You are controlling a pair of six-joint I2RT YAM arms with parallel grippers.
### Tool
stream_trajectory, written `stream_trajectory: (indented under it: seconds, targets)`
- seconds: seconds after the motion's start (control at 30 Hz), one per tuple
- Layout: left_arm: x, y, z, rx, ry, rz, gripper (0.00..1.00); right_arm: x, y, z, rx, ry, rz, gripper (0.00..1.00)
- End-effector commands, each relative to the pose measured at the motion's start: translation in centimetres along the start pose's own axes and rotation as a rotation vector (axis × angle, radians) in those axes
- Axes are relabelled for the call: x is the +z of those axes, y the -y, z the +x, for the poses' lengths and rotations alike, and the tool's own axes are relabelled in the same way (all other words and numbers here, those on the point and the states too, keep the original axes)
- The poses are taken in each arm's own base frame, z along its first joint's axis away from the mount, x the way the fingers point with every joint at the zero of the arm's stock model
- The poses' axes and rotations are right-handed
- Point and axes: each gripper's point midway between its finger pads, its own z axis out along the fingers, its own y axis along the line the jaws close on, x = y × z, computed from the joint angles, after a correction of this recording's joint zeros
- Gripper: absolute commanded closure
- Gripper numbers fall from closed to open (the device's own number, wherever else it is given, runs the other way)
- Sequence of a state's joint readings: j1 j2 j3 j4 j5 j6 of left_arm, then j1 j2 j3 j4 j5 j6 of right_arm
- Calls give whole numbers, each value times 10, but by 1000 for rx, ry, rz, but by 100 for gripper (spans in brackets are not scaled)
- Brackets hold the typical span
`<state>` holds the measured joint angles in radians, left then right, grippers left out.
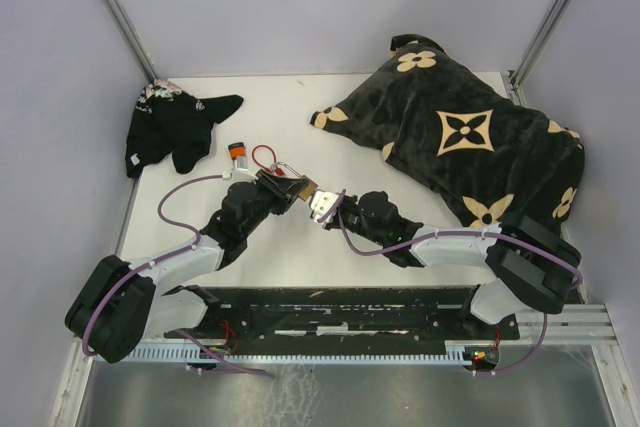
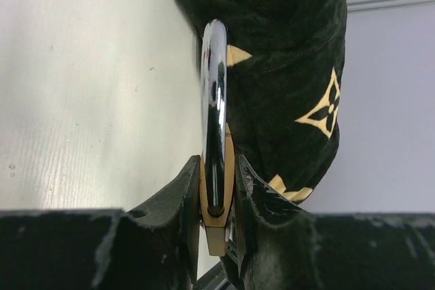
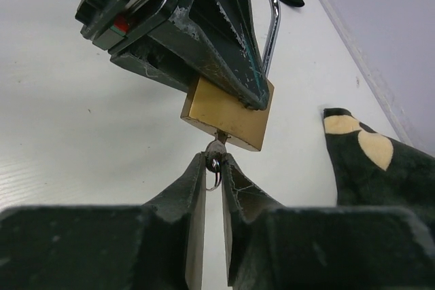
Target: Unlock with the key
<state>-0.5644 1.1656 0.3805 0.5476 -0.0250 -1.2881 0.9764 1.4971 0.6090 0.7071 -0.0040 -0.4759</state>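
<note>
A brass padlock (image 1: pixel 298 188) with a chrome shackle is held above the table's middle. My left gripper (image 1: pixel 285 190) is shut on the padlock body (image 2: pixel 216 198); its shackle (image 2: pixel 215 93) points toward the wrist camera. In the right wrist view the padlock (image 3: pixel 228 115) hangs under the left fingers (image 3: pixel 224 45). A small silver key (image 3: pixel 216 149) sits in the keyhole at the lock's bottom. My right gripper (image 3: pixel 215 161) is shut on the key's head, with a small wire ring between the fingertips. It also shows in the top view (image 1: pixel 322 205).
A large dark bag with tan flower prints (image 1: pixel 470 137) lies at the right back. A black patterned cloth (image 1: pixel 170 127) lies at the left back. An orange-capped small object (image 1: pixel 238 153) with a red cord loop (image 1: pixel 264 158) lies behind the left gripper.
</note>
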Motion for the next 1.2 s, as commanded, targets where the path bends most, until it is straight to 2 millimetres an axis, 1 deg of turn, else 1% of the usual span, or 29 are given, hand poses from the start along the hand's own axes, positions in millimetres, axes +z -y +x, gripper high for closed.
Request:
stream_trajectory:
  seconds: [0.0,0.13,0.23,0.37,0.53,0.57,0.63,0.73,0.77,0.87,0.9,0.97,1.03,1.13,1.17]
  targets:
    - [-8,65,-5,-60,8,216,97,9,22,-29,37,88,98,84]
    - [-11,71,2,-61,-13,260,97,8,25,-32,111,108,124,92]
    - [-16,77,6,-61,-25,306,97,5,27,-40,181,146,137,97]
    - [-22,86,9,-36,-38,367,97,1,28,-52,273,194,109,98]
    - [-31,99,12,63,-36,456,97,-5,28,-64,416,215,30,98]
    - [-31,98,11,93,-30,458,97,-7,28,-62,434,205,21,96]
    - [-31,95,11,152,-22,448,97,-14,30,-59,471,184,15,88]
    - [-27,86,12,247,-15,419,97,-26,34,-53,537,142,1,71]
    - [-26,84,13,277,-18,416,97,-30,33,-52,553,129,-11,64]
    - [-26,86,18,350,-40,446,97,-40,32,-52,578,103,-26,44]
    - [-26,89,20,372,-49,464,97,-43,32,-53,587,104,-32,40]
    - [-27,92,25,406,-69,496,97,-48,32,-57,607,109,-45,35]
    - [-27,91,27,432,-76,502,97,-52,37,-58,634,113,-41,32]
    - [-27,88,32,486,-98,512,97,-57,49,-56,701,108,-49,32]
    - [-28,86,36,508,-117,519,97,-58,54,-60,727,112,-58,33]
